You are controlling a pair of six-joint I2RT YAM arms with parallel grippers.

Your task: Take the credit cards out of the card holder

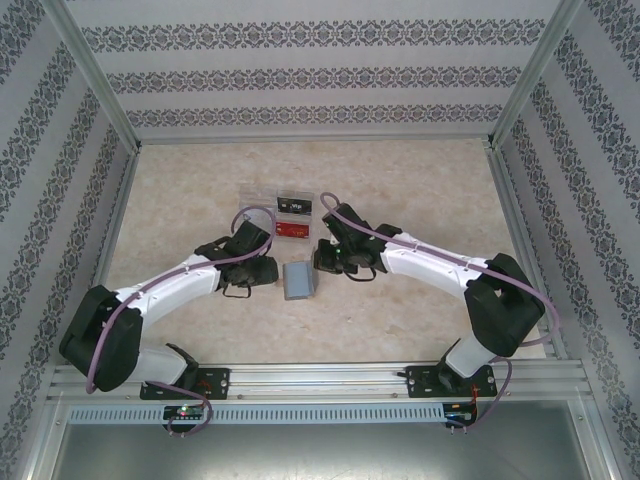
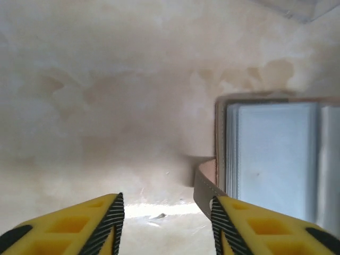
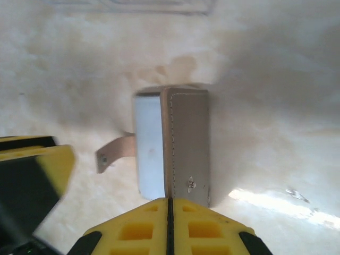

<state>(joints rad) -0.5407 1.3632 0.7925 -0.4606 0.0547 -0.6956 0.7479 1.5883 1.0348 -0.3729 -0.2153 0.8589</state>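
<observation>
The card holder (image 1: 298, 281) lies between my two grippers, its grey-brown cover (image 3: 188, 138) lifted over the blue-grey slots (image 3: 150, 143). My right gripper (image 3: 171, 201) (image 1: 322, 262) is shut on the near edge of that cover. My left gripper (image 2: 167, 204) (image 1: 264, 272) stands open just left of the card holder (image 2: 276, 159), nothing between its fingers; the loose strap (image 2: 204, 186) touches its right fingertip. Farther back, a black credit card (image 1: 294, 207) lies in the clear tray (image 1: 258, 193), and a red credit card (image 1: 291, 229) lies at the tray's front edge.
The table (image 1: 420, 190) is pale marbled, walled by patterned panels and metal posts. A corner of the clear tray (image 2: 297, 8) shows at the top of the left wrist view. My left gripper's finger (image 3: 32, 175) sits at the left of the right wrist view.
</observation>
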